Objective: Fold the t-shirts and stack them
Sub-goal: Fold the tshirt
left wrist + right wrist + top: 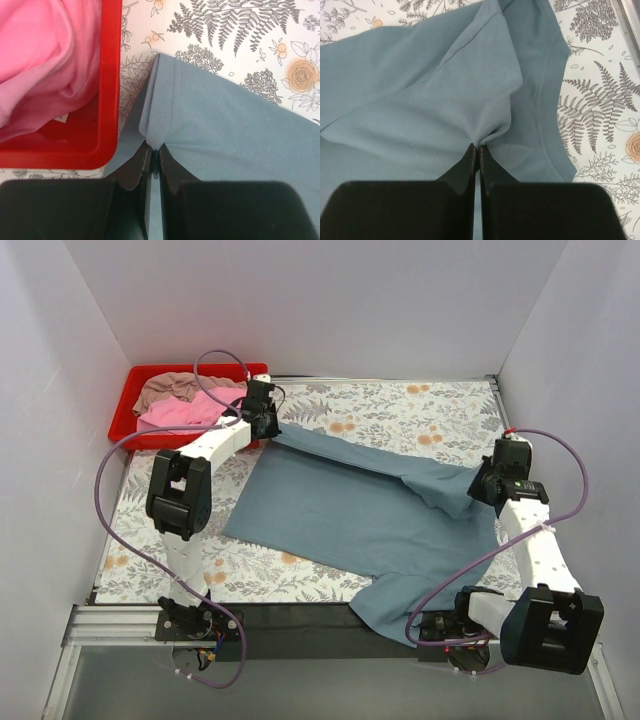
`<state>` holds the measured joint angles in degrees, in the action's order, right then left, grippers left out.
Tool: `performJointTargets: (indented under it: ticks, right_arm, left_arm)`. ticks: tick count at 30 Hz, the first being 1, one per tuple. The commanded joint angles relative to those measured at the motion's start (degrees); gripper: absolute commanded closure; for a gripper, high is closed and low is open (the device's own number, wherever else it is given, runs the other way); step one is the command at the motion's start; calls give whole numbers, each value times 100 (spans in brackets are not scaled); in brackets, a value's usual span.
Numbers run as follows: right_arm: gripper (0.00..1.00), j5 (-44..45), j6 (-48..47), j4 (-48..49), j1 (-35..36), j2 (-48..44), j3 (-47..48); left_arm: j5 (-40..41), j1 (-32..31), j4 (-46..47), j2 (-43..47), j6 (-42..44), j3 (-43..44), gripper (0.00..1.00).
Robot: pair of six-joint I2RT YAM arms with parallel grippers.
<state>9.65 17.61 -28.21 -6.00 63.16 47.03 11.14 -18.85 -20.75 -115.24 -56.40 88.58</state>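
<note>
The blue-grey t-shirt [360, 515] lies spread across the flowered table, one part hanging over the front edge. My left gripper [268, 424] is shut on its far left corner, next to the red tray; the pinched hem shows in the left wrist view [165, 115]. My right gripper [480, 485] is shut on a fold of the same shirt [445, 95] near its collar [547, 65]. The cloth runs taut between the two grippers. The pink t-shirt [185, 412] and the beige-tan t-shirt [175, 388] lie crumpled in the tray; the pink one also shows in the left wrist view [45, 65].
The red plastic tray [125, 418] stands at the back left corner; its wall [107, 90] is just left of my left gripper. White walls enclose the table on three sides. A metal rail runs along the front edge [110, 625].
</note>
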Motion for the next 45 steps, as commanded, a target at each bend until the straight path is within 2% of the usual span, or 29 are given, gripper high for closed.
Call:
performJointTargets:
  ticks: [1, 5, 11, 17, 25, 32, 40, 45]
  right_arm:
    - [97, 98, 129, -203, -50, -330, -158]
    - [96, 213, 190, -238, -50, -593, -501]
    - [96, 204, 339, -229, -94, -445, -835]
    - [91, 37, 445, -194, -147, -181, -905]
    - [91, 46, 569, -53, -209, -137, -739]
    - [99, 248, 525, 218, -235, 213, 359]
    - [99, 441, 367, 860, -261, 1031, 1405]
    - [99, 494, 68, 1001, -340, 1462, 1766]
  left_arm:
    - [20, 75, -254, 616, -108, -121, 100]
    - [-111, 75, -263, 643, -178, -384, 100]
    - [-235, 75, -289, 468, -301, -596, 100]
    - [-252, 75, -307, 327, -389, -736, 100]
    - [-68, 66, -324, 186, -433, -614, 100]
    - [125, 75, -465, -156, -459, 563, 100]
    - [345, 83, -430, -1043, -354, 2372, 100]
    - [345, 136, -324, -1431, -293, 2928, 100]
